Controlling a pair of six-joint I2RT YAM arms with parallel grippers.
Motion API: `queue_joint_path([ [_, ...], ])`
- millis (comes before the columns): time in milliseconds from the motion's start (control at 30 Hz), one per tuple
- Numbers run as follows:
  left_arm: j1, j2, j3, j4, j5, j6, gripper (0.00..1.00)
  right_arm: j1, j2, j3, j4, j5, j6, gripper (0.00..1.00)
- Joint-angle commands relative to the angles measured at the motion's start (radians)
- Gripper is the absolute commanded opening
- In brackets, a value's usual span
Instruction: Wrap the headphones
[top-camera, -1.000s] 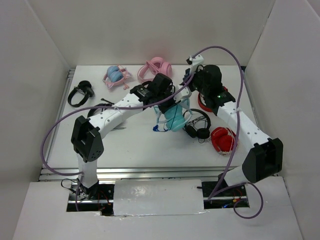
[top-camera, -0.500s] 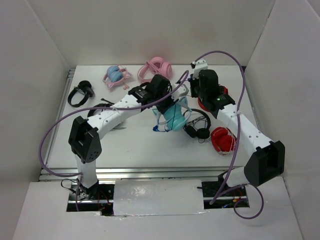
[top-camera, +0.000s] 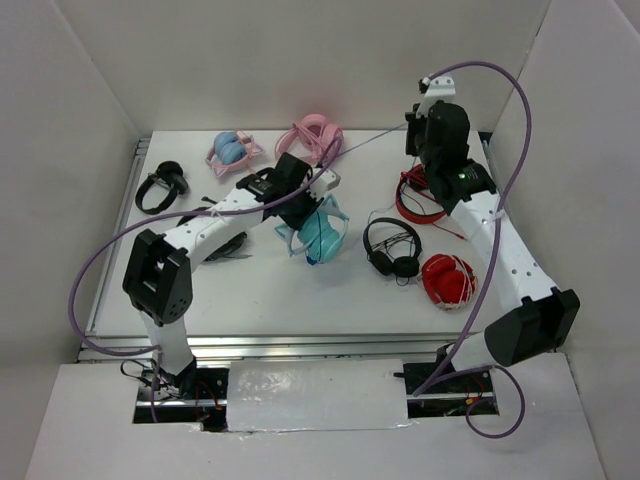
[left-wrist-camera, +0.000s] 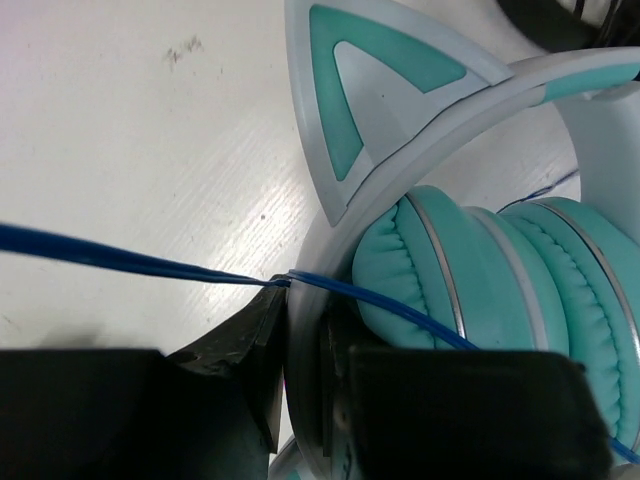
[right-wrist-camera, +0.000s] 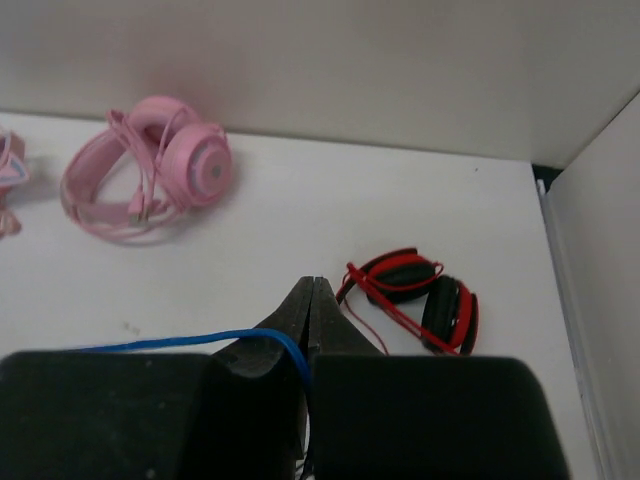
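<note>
The teal cat-ear headphones hang from my left gripper just above the table's middle. In the left wrist view my left gripper is shut on the pale headband, with the teal ear cups to its right. The thin blue cable runs across the jaw and off to the left. My right gripper is raised at the back right. In the right wrist view it is shut on the blue cable, which stretches taut between the two grippers.
A pink-and-blue cat-ear pair and an all-pink pair lie at the back. Black headphones lie at the left and another black pair at centre right. Red headphones and a red folded pair lie on the right.
My right gripper has pulled away from the headphones to the back right, drawing the cable taut. My left gripper has carried the headphones a little to the left.
</note>
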Motion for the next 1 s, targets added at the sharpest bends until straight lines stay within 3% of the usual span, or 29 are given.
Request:
queue_joint_path([
  [0, -0.004, -0.107, -0.019, 0.040, 0.000, -0.039, 0.00, -0.003, 0.056, 0.109, -0.021, 0.064, -0.018, 0.00],
  [100, -0.004, -0.112, -0.037, 0.032, 0.011, -0.010, 0.00, -0.004, 0.067, 0.128, -0.009, 0.019, -0.023, 0.00],
  [233, -0.022, -0.132, -0.083, 0.043, 0.074, 0.019, 0.00, -0.033, 0.148, 0.290, -0.079, -0.018, 0.006, 0.00],
  [500, -0.119, -0.264, -0.246, 0.129, 0.065, 0.055, 0.00, -0.084, 0.412, 0.655, -0.240, -0.069, 0.025, 0.00],
  [800, -0.153, -0.330, -0.362, 0.179, 0.152, 0.067, 0.00, -0.129, 0.430, 0.703, -0.239, -0.162, 0.031, 0.00],
  [967, -0.164, -0.333, -0.379, 0.182, 0.112, 0.059, 0.00, -0.135, 0.436, 0.717, -0.248, -0.185, 0.025, 0.00],
])
